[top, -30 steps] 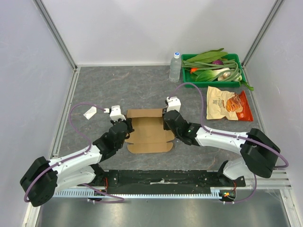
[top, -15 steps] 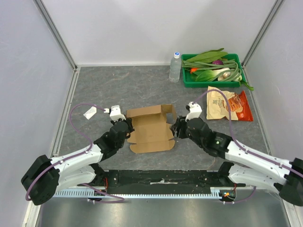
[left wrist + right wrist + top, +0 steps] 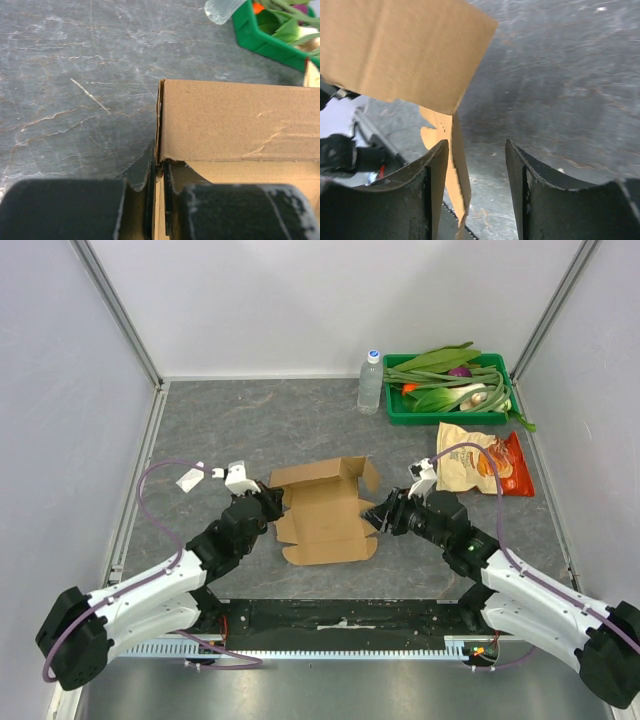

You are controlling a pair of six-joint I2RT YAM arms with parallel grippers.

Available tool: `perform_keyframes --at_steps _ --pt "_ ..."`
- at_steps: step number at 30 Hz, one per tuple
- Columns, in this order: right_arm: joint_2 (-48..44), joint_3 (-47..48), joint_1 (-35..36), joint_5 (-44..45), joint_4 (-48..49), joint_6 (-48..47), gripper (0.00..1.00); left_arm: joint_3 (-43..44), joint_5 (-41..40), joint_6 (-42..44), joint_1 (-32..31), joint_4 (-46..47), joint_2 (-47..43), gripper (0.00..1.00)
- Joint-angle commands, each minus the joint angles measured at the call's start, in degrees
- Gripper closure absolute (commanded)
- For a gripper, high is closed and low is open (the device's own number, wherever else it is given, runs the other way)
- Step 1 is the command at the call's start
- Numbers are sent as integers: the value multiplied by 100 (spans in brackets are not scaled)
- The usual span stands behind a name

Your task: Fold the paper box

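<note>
Clenching on the box (image 3: 325, 515) edge is the left hand (image 3: 274, 503); the right hand (image 3: 379, 519) is hanging released beside it.

— Where is there room to pass?
— Over the bare table (image 3: 260, 425) behind the box (image 3: 325, 515).
— What's in the way?
— A bottle (image 3: 370, 383), vegetable tray (image 3: 425, 418) and snack bag (image 3: 490, 468) far right; paper scrap (image 3: 189, 479) left.
</note>
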Motion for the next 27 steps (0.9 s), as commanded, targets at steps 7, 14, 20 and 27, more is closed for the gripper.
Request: perform_keyframes --at_steps 7,14,20,27 --pt "-215 -1007 -546 -2570 3342 1191 71 197 545 -683 72 -301 -880 98" --pt "662 -1228 -652 -3555 5722 2159 100 127 817 -982 90 -398 -1407 98" --pt "927 -1184 -792 -3767 6193 2591 63 241 774 -991 90 -547 -1461 98" --pt "-258 411 -1048 -1963 -288 -568 29 653 107 -912 90 -1372 -1145 98"
